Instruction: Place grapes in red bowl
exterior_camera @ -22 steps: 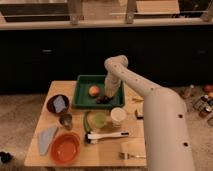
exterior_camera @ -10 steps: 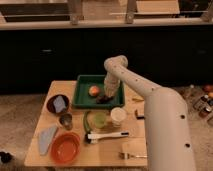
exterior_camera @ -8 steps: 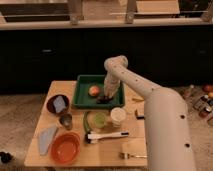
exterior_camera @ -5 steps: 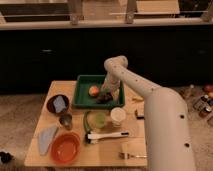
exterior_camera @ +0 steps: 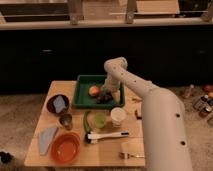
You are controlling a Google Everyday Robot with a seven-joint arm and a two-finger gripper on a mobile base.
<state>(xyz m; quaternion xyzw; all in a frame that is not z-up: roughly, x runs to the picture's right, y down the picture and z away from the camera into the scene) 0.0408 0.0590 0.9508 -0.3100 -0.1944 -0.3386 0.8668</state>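
End effector (exterior_camera: 106, 91) low in green tray (exterior_camera: 80, 85), just above grapes (exterior_camera: 102, 98), likely for pickup; open; whether closing yet, cannot tell. Red bowl (exterior_camera: 65, 147) at 7 o'clock from tray, well apart.

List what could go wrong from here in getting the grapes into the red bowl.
1. The pincer is down in the green tray at the grapes, with the orange fruit right beside them; it might be grabbed instead.
2. The red bowl sits at the near corner of the table, beyond the metal cup; a low carry might knock that over.
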